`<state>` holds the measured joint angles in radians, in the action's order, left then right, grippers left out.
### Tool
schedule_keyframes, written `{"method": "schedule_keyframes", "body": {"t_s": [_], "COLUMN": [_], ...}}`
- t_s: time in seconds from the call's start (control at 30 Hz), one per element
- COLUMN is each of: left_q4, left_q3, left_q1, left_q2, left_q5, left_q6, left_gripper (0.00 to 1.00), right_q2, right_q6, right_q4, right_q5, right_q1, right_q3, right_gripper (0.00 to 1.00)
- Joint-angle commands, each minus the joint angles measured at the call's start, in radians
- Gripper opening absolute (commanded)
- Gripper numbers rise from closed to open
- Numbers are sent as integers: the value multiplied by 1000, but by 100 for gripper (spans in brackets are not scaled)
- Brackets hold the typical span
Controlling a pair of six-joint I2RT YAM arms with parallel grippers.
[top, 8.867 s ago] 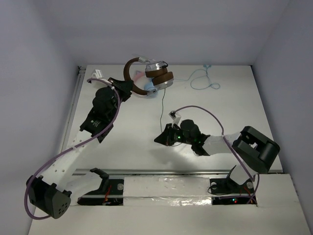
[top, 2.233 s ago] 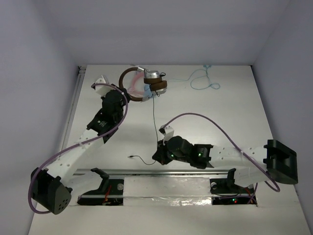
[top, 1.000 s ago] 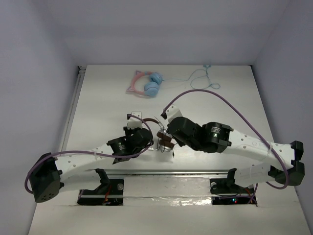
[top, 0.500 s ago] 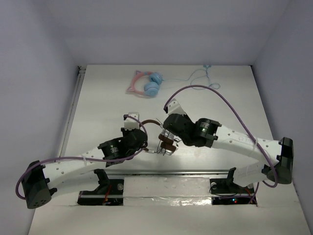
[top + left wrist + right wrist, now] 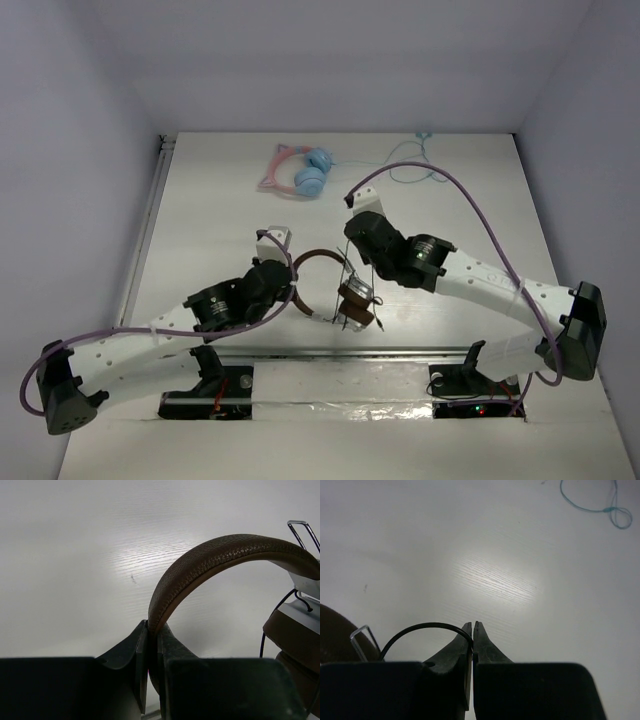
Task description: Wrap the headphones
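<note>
Headphones [image 5: 355, 303] have come down from the far edge, beside the pink pair [image 5: 298, 172], to the near middle of the worktop [image 5: 210, 210]. Only the left arm pulled in with them.

Left pincer [image 5: 152, 630]: clamped on the brown headband [image 5: 220, 555] near its middle. The band arcs up clear of the surface in the wrist view, so it looks held up, with the ear cups [image 5: 295, 635] hanging at its ends.

Right pincer [image 5: 472, 626]: closed tight on the thin black cable [image 5: 415, 628], which curves off toward the headphones. From above, fine black lines run from it down to the cups.

Status, my read: pick-up, repositioning and cable grab are done, and winding is underway at most. Can't tell how many turns sit on the cups, if any. Plug end hangs beside the cups. Left to do: wind the remaining slack, secure the end, put it down.
</note>
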<state>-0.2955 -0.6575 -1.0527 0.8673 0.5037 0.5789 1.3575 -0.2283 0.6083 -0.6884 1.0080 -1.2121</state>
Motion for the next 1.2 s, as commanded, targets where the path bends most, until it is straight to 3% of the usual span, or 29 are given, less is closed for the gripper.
{"method": "schedule_keyframes", "body": {"t_s": [0.0, 0.23, 0.33, 0.53, 0.97, 1.17], "left_q4": [78, 42, -45, -11, 44, -31], "left_q3": [-83, -172, -214, -220, -335, -392], "left_q1": [-3, 26, 26, 26, 26, 26], "left_q2": [-66, -103, -79, -126, -143, -91], "left_q5": [-63, -71, 15, -31, -67, 83], "left_q6": [-10, -37, -44, -56, -103, -168], "left_gripper": [0, 0, 0, 0, 0, 0], "right_q2": [-44, -205, -282, -261, -189, -199], "right_q6": [-35, -112, -137, -141, -201, -180], "right_q4": [-156, -433, -487, -466, -737, -678], "right_q5": [56, 356, 407, 372, 497, 449], "right_q1": [-28, -135, -157, -175, -247, -302], "right_q3": [77, 301, 329, 309, 440, 421], "right_gripper": [0, 0, 0, 0, 10, 10]}}
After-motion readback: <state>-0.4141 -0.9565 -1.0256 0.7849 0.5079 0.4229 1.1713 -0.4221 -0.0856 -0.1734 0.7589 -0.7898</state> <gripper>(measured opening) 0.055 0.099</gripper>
